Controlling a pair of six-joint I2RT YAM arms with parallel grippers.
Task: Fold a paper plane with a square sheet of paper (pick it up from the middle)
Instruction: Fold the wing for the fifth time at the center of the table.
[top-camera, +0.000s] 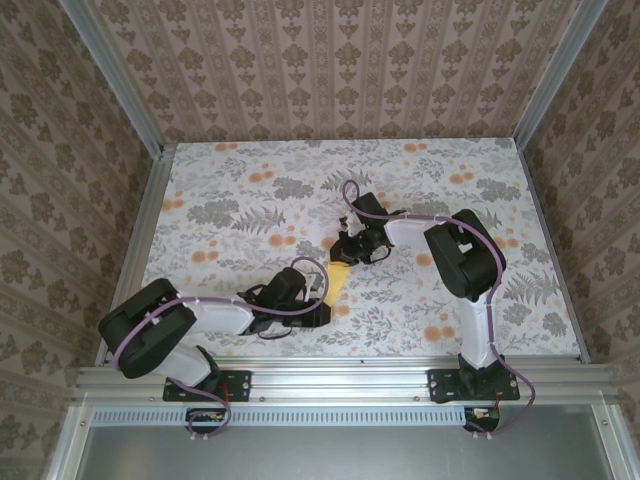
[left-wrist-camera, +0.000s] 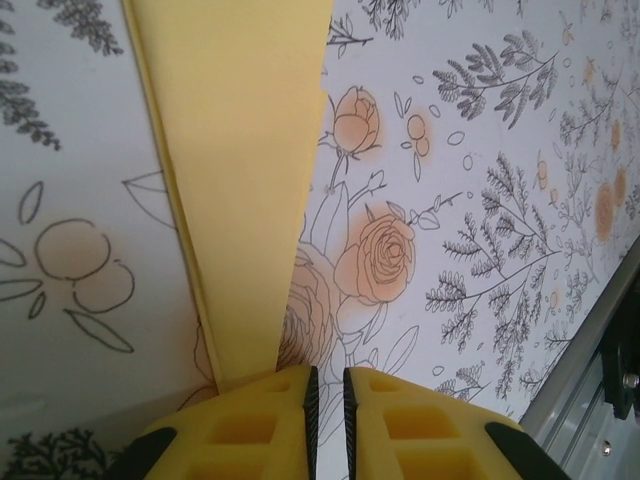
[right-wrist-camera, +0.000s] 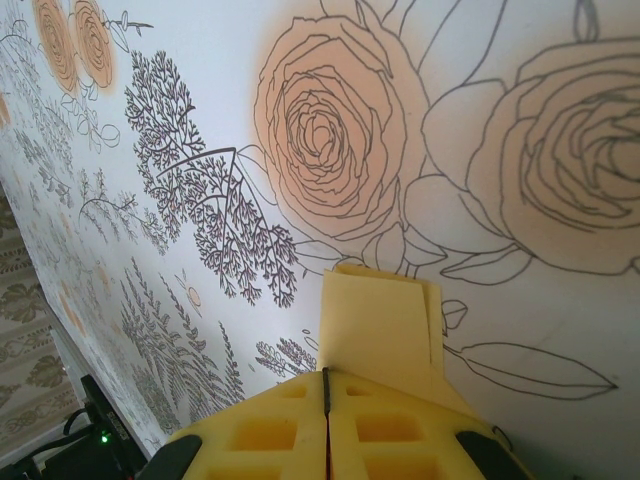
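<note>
Currently the yellow paper (top-camera: 338, 283) lies on the floral table (top-camera: 230, 200) near its middle. It is folded into a long narrow strip running on a slant between the two grippers. In the top view the left gripper (top-camera: 322, 303) sits at the strip's near end and the right gripper (top-camera: 347, 252) at its far end, with both arms bent in over the tabletop. In the left wrist view the paper (left-wrist-camera: 240, 180) comes down from the top edge as a layered band with a raised crease along its left side. It narrows until it meets the tip of one yellow finger (left-wrist-camera: 255, 425). The left gripper (left-wrist-camera: 328, 385) has its fingers slightly apart, with a thin slit left between the black pads and nothing seen in the slit. The paper's end touches or passes beneath that one finger; which of the two cannot be told. A metal rail (left-wrist-camera: 580, 350) of the table edge shows at the lower right of that view. In the right wrist view the right gripper (right-wrist-camera: 325, 385) has its fingers (right-wrist-camera: 270, 430) pressed fully together with no gap at the seam. A blunt, layered end of the paper (right-wrist-camera: 375, 325) sticks out flat on the table just beyond the tips. Whether the tips bear down on the paper cannot be told.
</note>
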